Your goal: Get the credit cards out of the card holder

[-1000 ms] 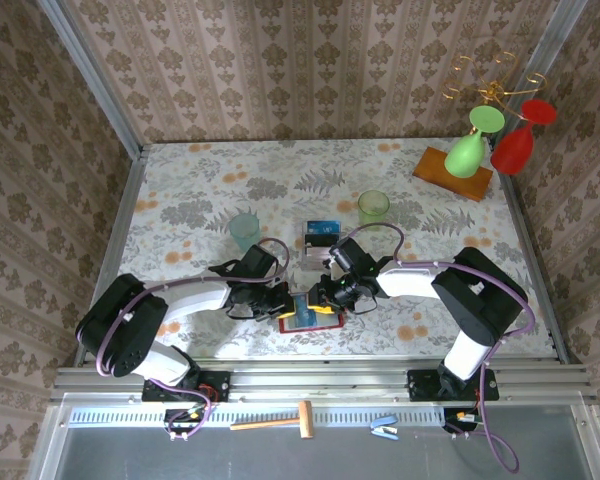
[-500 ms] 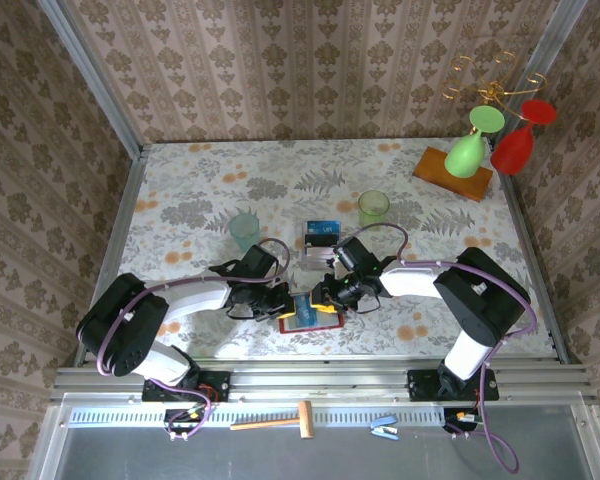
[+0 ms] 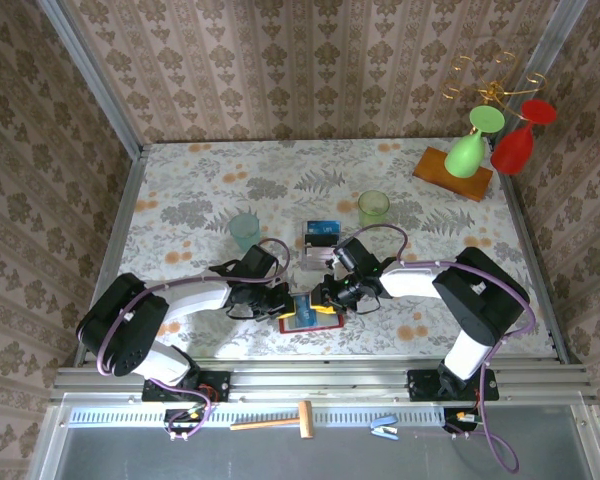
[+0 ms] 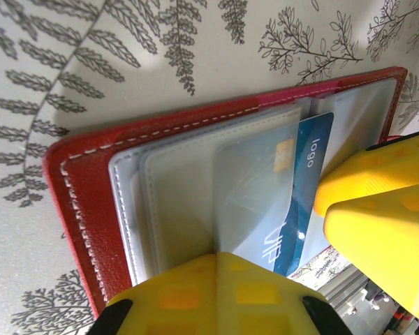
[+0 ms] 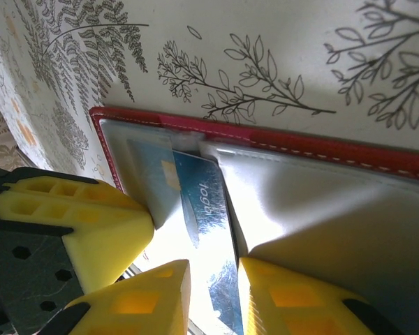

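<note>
Papered walls [image 3: 310, 60] are boxing in the table [image 3: 180, 200] on three sides, brown damask all round. The top is showing grey ferns and orange blossoms. The left arm [image 3: 180, 300] and right arm [image 3: 430, 282] are reaching in from the near edge and bending toward each other over the near middle.

In the far right corner a wooden block [image 3: 450, 172] is sitting with a green glass [image 3: 467, 150] and a red glass [image 3: 515, 145] by it. A teal cup [image 3: 245, 231] and a green cup [image 3: 373, 208] are standing mid-table, well apart, with a clear box [image 3: 320, 235] between them. A hammer [image 3: 275, 421] is lying on the metal ledge [image 3: 130, 440] in front.

The holder [image 3: 325, 322] is lying open on the table under both grippers, its sleeves facing up. The left gripper [image 3: 288, 300] is pressing on the sleeves with its jaws together. The right gripper [image 3: 323, 296] is keeping its jaws narrowly apart around the end of the blue card [image 4: 311, 181], which is sticking partway out of its sleeve. I cannot tell whether they are pinching it. The rest of the card [image 4: 255, 195] is sitting in the sleeve, looking pale through the cloudy plastic.
</note>
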Robot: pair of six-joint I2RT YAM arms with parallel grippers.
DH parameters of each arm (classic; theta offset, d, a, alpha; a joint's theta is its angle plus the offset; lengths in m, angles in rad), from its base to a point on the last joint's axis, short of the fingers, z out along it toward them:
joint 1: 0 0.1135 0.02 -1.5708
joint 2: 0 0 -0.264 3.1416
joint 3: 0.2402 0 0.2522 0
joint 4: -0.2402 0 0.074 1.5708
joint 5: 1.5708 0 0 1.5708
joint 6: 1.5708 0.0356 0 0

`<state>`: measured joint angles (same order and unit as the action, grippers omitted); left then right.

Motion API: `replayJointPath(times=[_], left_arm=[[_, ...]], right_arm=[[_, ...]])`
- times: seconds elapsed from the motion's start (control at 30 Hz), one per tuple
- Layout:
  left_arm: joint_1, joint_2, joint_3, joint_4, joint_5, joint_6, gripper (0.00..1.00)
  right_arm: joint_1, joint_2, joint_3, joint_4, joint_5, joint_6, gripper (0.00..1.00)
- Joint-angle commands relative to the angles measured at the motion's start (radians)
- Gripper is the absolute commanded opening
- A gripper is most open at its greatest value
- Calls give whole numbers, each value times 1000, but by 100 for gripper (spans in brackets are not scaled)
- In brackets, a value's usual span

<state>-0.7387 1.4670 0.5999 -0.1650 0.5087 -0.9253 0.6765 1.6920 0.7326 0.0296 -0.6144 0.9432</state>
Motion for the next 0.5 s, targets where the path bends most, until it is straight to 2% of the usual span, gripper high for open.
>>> replayJointPath(times=[0.0,0.47], left_arm=[[3,24,-14,-60,-13,17,4],[3,19,-13,-65,-16,14,4]], right_arm=[[-3,21,-14,22,-32,7,27],[-2,40,-6,-11,-10,-15,28]])
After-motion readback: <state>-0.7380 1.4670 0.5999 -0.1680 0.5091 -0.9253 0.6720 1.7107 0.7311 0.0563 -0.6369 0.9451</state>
